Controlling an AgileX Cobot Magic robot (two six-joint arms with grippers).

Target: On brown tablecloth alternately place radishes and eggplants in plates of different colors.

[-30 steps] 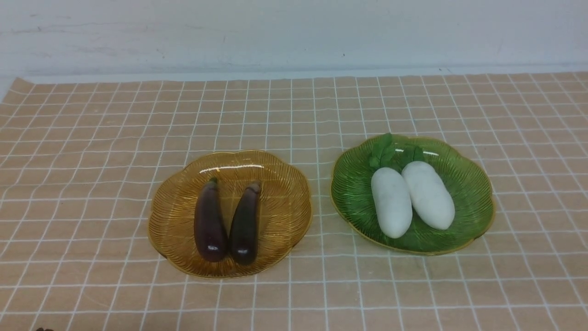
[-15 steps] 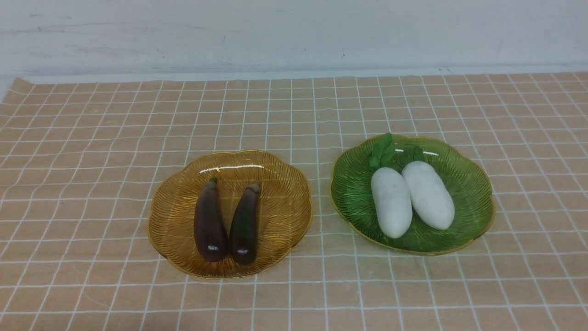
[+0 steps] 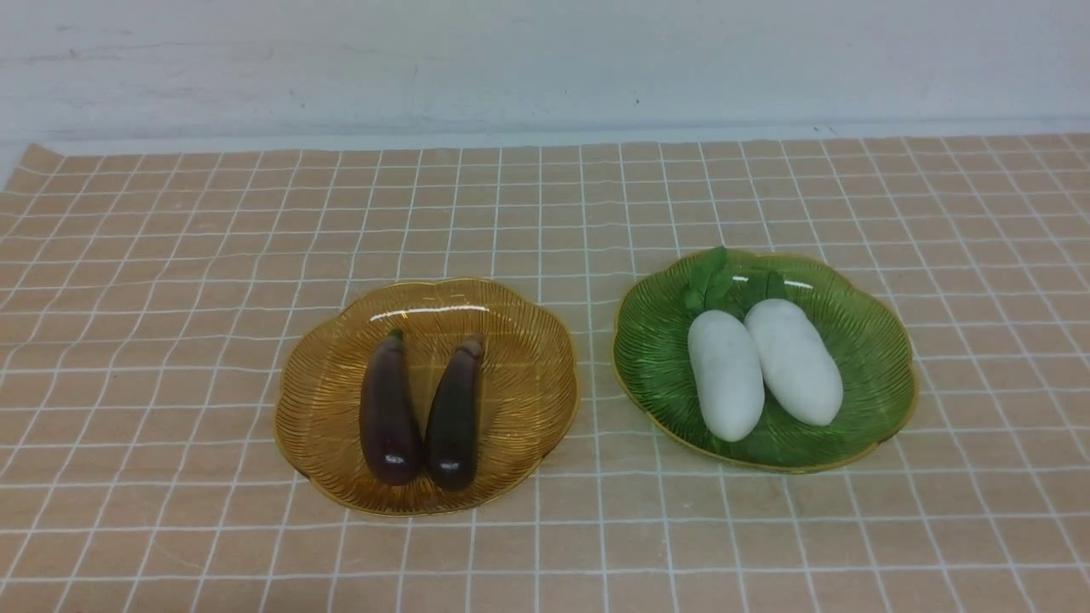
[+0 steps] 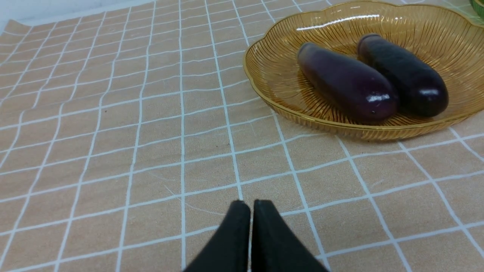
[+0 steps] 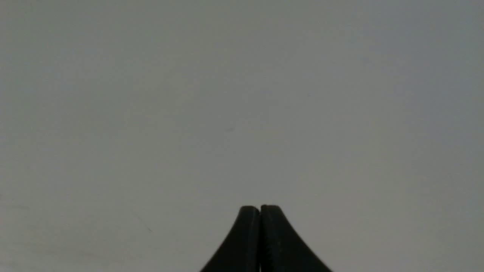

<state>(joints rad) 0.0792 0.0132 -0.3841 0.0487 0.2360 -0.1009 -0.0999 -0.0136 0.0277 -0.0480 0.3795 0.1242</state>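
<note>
Through the camera on my right wrist I see a plain, pale grey surface (image 5: 242, 113) filling the view behind my right gripper (image 5: 260, 208). My two dark fingers come in from the picture's edge, narrowing toward blunt tips that sit side by side. I have them closed, with only a thin line showing between them, and I hold nothing. The surface looks soft and out of focus to me, its grey drifting toward a faint bluish tint in places. I can make out a short slanting mark (image 5: 141, 221) on it, a small faint smudge (image 5: 229, 129) and some blurred streaks (image 5: 56, 249).
</note>
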